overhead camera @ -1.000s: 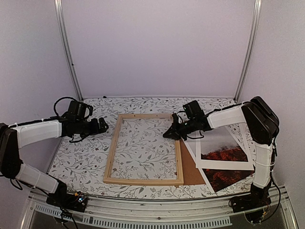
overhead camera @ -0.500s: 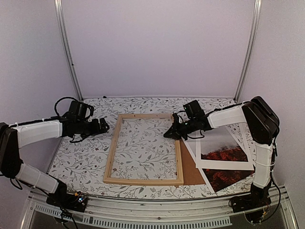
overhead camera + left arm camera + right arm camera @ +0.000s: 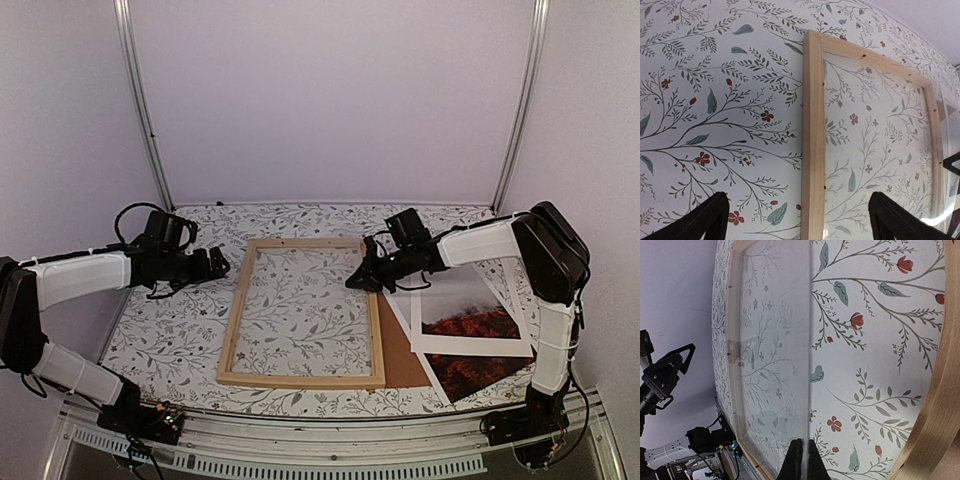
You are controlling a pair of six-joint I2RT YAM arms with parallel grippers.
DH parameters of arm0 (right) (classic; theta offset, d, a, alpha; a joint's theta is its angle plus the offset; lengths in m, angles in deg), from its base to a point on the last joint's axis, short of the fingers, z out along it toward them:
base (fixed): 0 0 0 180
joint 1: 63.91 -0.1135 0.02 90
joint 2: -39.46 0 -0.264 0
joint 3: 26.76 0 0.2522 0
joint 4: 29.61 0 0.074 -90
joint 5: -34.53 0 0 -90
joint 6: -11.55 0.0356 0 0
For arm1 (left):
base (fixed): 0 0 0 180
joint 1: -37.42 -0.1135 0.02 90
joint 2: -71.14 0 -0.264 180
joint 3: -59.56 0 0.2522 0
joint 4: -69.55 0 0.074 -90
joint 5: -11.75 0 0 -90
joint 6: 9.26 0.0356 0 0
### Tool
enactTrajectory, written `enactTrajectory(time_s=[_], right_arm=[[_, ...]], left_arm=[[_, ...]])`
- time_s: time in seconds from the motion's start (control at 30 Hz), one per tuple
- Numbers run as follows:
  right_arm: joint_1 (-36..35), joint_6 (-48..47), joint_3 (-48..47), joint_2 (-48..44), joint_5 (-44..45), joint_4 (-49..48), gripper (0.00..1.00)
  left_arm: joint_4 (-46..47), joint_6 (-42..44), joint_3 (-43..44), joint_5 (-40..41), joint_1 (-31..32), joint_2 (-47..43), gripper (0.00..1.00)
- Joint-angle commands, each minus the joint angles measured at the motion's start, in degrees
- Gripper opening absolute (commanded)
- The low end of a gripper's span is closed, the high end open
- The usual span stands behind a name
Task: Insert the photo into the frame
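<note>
The light wood frame (image 3: 302,312) lies flat on the flowered table. My right gripper (image 3: 362,279) is at the frame's right strip and is shut on the edge of a clear pane (image 3: 771,340). The pane stands tilted inside the frame (image 3: 935,390), pinched between my fingertips (image 3: 795,462). My left gripper (image 3: 219,266) is open and empty just left of the frame. Its left strip (image 3: 813,150) lies below and between my open fingers (image 3: 705,220). The photo (image 3: 478,372) lies at the right, partly under a white mat (image 3: 470,345); its red foliage shows.
A brown backing board (image 3: 402,352) lies between the frame and the photo, partly under the mat. Metal posts (image 3: 140,100) stand at the back corners, with white walls on three sides. The table's front rail (image 3: 330,440) runs along the near edge.
My left gripper has stayed put. My right gripper and the pane have hardly moved.
</note>
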Motion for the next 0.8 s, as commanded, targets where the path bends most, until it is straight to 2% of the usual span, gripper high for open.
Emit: enactTrajectory(time_s=[0.0, 0.77], right_arm=[[0.62, -0.86, -1.85, -1.87, 1.04, 0.02, 0.0], [0.62, -1.61, -1.69, -1.48, 0.01, 0.9, 0.0]], left_arm=[[0.76, 0.24, 1.26, 0.62, 0.76, 0.63, 1.0], [0.68, 0.08, 0.91, 0.69, 0.83, 0.29, 1.0]])
